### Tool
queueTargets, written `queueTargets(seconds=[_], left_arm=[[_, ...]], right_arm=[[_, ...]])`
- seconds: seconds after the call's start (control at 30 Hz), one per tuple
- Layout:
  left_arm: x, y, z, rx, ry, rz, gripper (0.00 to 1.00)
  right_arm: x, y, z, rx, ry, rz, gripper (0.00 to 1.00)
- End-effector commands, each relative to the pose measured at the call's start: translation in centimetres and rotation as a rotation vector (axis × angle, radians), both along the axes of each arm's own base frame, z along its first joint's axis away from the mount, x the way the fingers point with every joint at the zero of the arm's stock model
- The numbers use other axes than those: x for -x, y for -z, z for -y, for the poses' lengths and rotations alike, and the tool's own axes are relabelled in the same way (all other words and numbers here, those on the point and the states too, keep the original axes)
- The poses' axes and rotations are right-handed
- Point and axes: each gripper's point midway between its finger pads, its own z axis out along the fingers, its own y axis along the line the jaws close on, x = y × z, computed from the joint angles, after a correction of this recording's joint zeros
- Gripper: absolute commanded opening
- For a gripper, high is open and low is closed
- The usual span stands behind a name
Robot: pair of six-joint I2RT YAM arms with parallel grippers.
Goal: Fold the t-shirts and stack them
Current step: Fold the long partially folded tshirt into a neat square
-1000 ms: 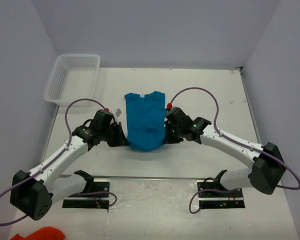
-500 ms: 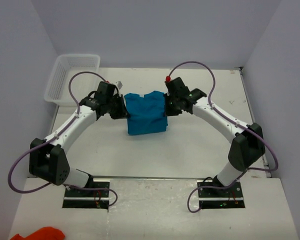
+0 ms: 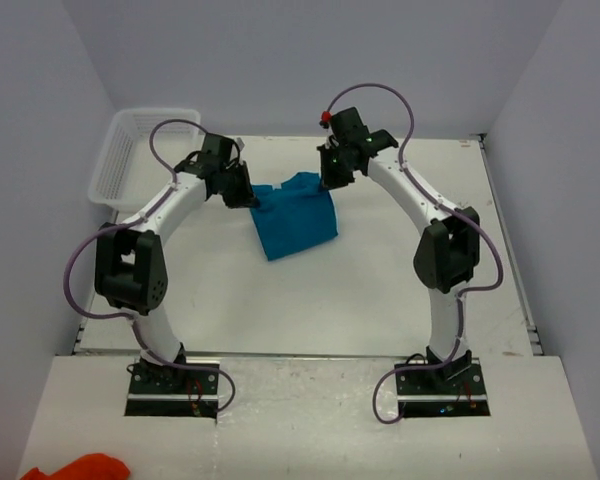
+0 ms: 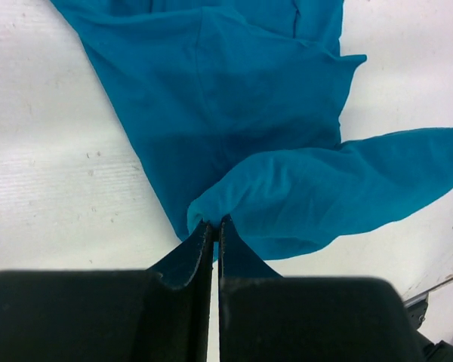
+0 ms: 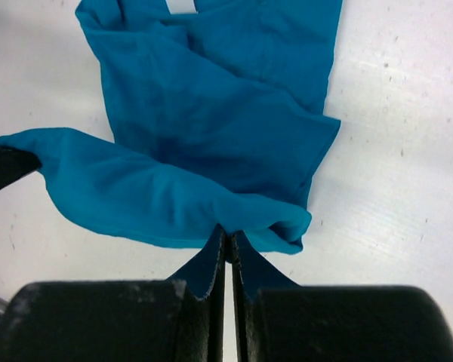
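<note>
"Judging near to far, how far along is it?"
"Partway through one fold, I'd say. Orange cloth [image 3: 80, 467] lies off the near left corner. Toward the far edge's middle lies the t-shirt [image 3: 295, 220], one edge raised over the rest."
"And the tools?"
"Left tool [image 4: 215, 222] and right tool [image 5: 228, 235] each pinch a corner of that edge. It isn't laid flat; more folds and stacking remain. Basket [image 3: 145, 150] sits at the far left corner."

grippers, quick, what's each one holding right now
Left gripper: closed, pinching an edge of the t-shirt.
Right gripper: closed on another edge of the same t-shirt.
</note>
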Motion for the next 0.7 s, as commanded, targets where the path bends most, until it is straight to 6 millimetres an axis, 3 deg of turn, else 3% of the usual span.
queueTargets(seconds=[0.0, 0.1, 0.4, 0.53, 0.67], left_arm=[[-2.9, -1.8, -0.2, 0.015, 0.011, 0.087, 0.00], [-3.7, -2.1, -0.8, 0.014, -0.007, 0.092, 0.00], [-6.0, -3.0, -3.5, -0.020, -0.077, 0.128, 0.00], [-7.6, -1.7, -3.7, -0.010, -0.088, 0.113, 0.00], [-8.7, 0.4, -3.6, 0.002, -0.096, 0.087, 0.00]], right_arm=[[-1.0, -0.7, -0.2, -0.017, -0.059, -0.010, 0.00], [-1.9, 0.6, -0.4, -0.028, -0.071, -0.033, 0.00], [-4.2, 0.7, -2.0, -0.076, -0.129, -0.007, 0.00], [-5.6, 1.4, -2.6, -0.111, -0.164, -0.003, 0.00], [-6.6, 3.4, -2.6, -0.140, -0.176, -0.031, 0.00]])
